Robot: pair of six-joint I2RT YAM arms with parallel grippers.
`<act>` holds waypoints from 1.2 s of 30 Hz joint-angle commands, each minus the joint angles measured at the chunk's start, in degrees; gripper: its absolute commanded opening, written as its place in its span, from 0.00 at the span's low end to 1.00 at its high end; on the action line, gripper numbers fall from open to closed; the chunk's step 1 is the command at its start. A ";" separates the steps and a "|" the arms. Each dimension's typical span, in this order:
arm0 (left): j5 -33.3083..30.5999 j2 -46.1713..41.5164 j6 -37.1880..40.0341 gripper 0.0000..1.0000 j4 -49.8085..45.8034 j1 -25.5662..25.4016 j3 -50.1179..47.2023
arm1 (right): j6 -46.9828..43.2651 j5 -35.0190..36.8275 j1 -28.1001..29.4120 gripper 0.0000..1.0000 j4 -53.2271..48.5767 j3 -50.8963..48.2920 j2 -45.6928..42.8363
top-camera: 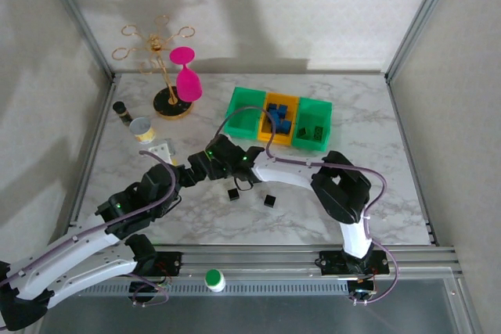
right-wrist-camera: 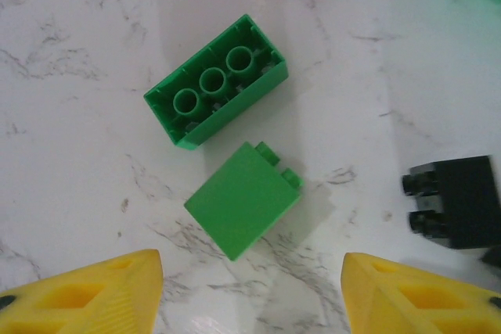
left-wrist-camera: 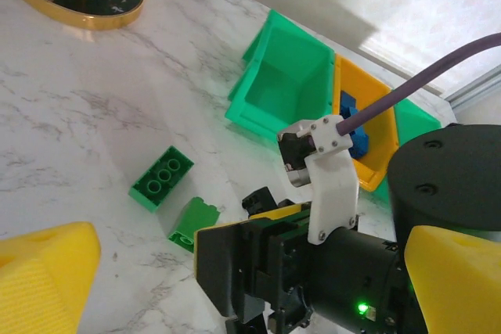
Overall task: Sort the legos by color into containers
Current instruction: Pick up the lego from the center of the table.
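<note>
Two green plastic lego pieces lie close together but apart on the white marbled table (top-camera: 391,193), straight ahead of the right gripper (right-wrist-camera: 252,293). One is a long green brick (right-wrist-camera: 215,91) turned hollow side up, with three round tubes showing. Nearer the fingers is a small green brick (right-wrist-camera: 244,199) tipped on its side, its studs pointing up and to the right in the wrist view. The right gripper's yellow fingertips (right-wrist-camera: 90,295) stand wide apart, one at each lower corner of that view. The small green brick sits in line with the gap between them, just beyond the tips and untouched. A black brick (right-wrist-camera: 456,202) lies on its side to the right of it. The left gripper (left-wrist-camera: 250,287) is also spread and holds nothing; it looks past the right arm's black wrist (left-wrist-camera: 329,271) toward the same green pair. Farther back stand three joined plastic bins in a row: a left green bin (top-camera: 249,111), a yellow-orange middle bin (top-camera: 280,99) holding blue bricks (top-camera: 279,120), and a right green bin (top-camera: 317,107) with dark pieces inside.
</note>
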 commanded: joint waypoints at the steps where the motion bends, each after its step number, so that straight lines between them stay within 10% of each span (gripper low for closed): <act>1: -3.13 -1.18 -1.25 1.00 -2.25 0.40 -0.85 | 4.50 1.32 0.12 0.64 0.81 2.78 2.34; 15: -5.82 -4.52 -2.49 1.00 -2.92 0.51 -2.05 | 7.37 5.62 0.22 0.68 -3.69 10.21 11.25; 36: -4.73 -3.32 -2.19 1.00 -1.63 0.50 -1.79 | 5.39 9.46 0.19 0.37 -5.72 7.01 6.22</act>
